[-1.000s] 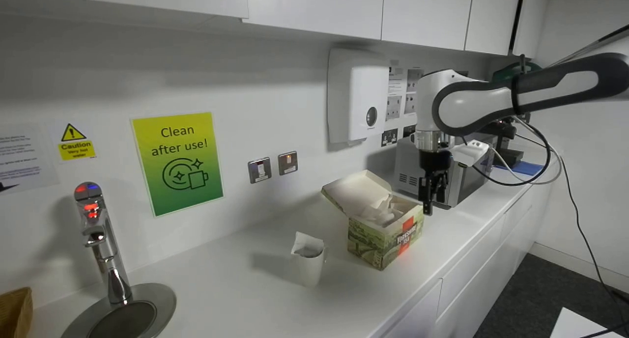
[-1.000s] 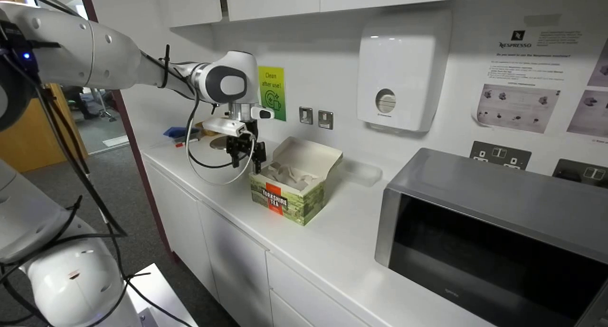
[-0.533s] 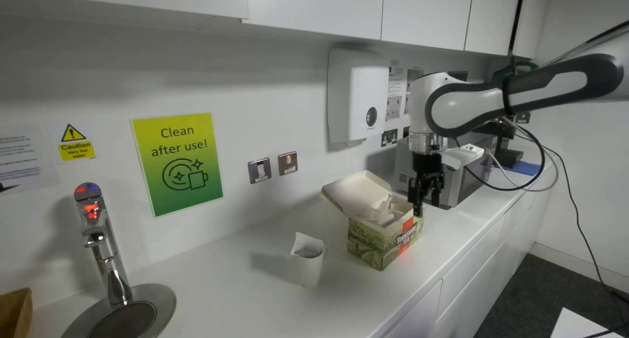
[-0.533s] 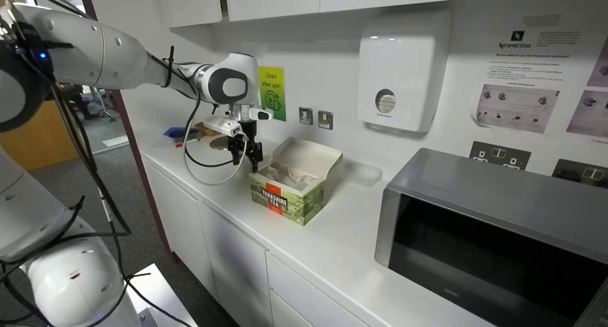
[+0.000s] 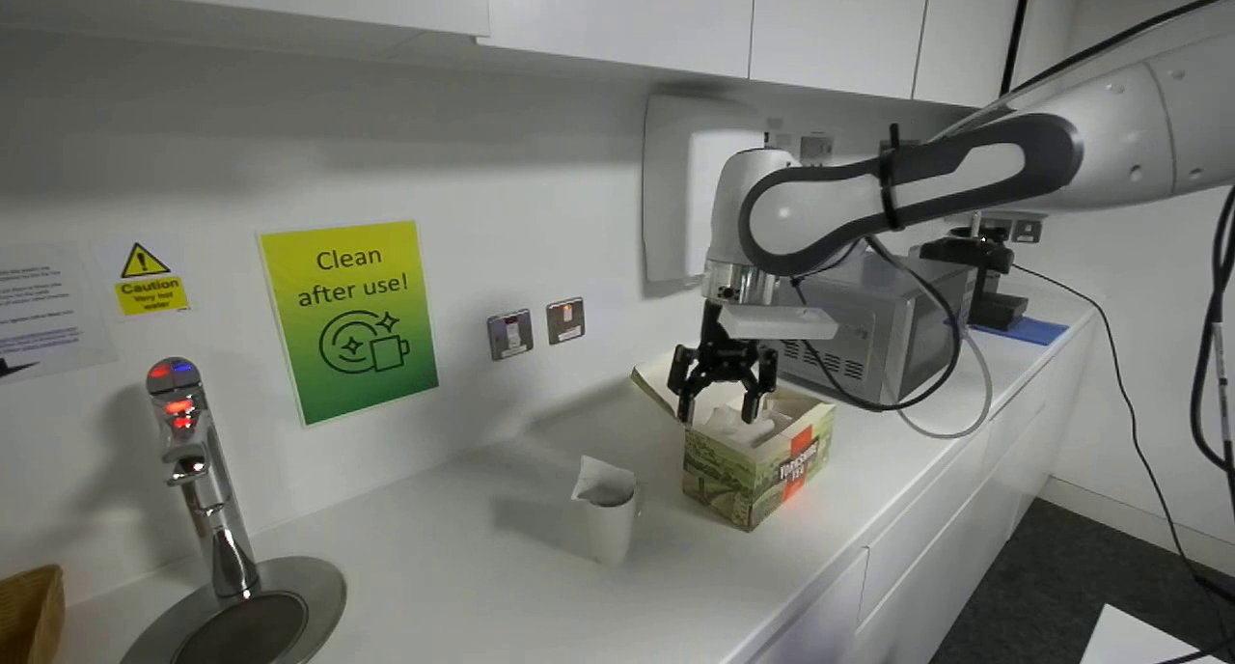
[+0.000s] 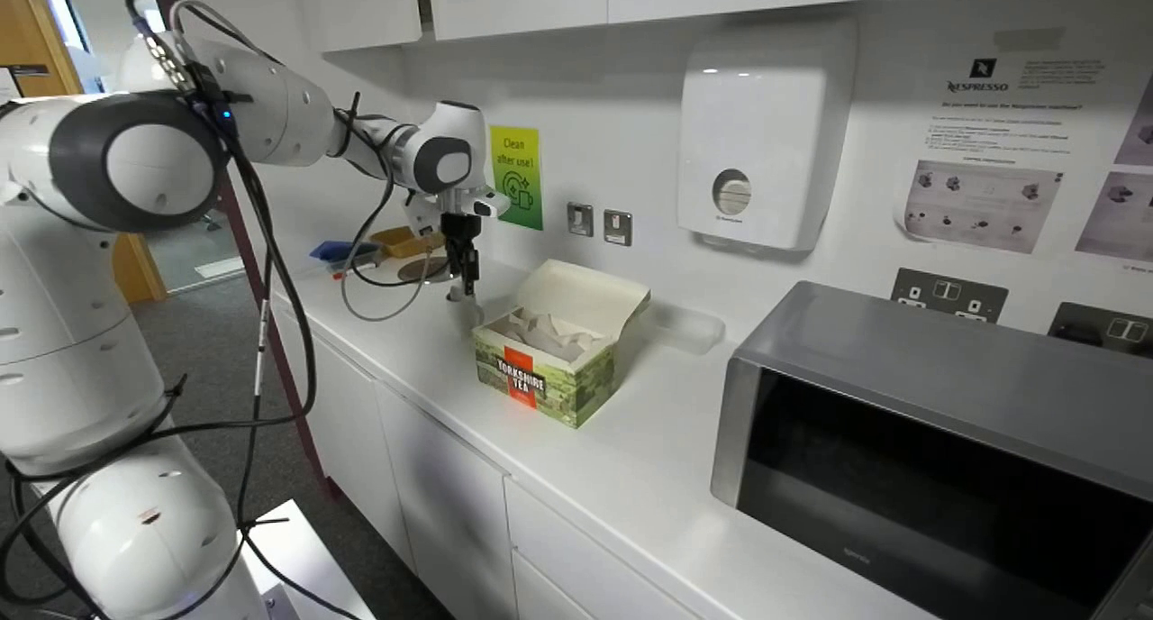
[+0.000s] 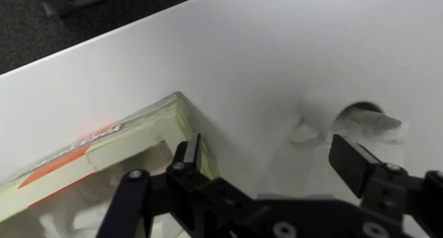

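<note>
My gripper is open and empty, pointing down above the counter. In the wrist view its two fingers stand wide apart with only counter surface between them. A white mug with a piece of white paper sticking out of its top stands upright on the counter. In the wrist view the mug and its handle lie beyond the right finger. An open Yorkshire Tea box with crumpled pale paper inside stands beside it; the box shows under the left finger. The mug is mostly hidden behind my gripper in an exterior view.
A grey microwave stands past the box. A clear plastic tray lies by the wall. A tap with a round drain and a wicker basket are at the far end. A towel dispenser and cabinets hang above.
My arm has moved along the counter from over the tea box's front corner towards the mug. The gripper has turned about its upright axis and stays open. The box and mug have not moved.
</note>
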`<move>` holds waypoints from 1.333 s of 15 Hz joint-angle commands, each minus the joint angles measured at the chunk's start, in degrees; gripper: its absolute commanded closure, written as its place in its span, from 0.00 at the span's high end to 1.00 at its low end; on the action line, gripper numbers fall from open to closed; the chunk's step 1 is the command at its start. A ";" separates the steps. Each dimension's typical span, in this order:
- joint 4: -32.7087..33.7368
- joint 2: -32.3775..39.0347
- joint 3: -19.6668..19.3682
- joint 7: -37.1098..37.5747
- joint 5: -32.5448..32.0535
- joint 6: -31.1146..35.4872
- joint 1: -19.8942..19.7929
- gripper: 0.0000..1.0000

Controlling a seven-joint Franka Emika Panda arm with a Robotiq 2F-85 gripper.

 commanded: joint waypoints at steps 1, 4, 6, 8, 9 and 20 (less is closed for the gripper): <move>7.46 7.22 -0.01 7.22 4.12 1.59 2.04 1.00; 5.79 6.97 -0.56 4.72 4.38 1.27 2.89 1.00; 6.98 8.23 -0.56 4.71 4.85 1.26 3.27 1.00; 7.09 8.26 -0.57 4.71 4.92 1.26 3.27 1.00; 7.12 8.25 -0.57 4.71 4.94 1.25 3.27 1.00; 16.89 16.34 -1.99 22.86 19.55 1.57 2.88 1.00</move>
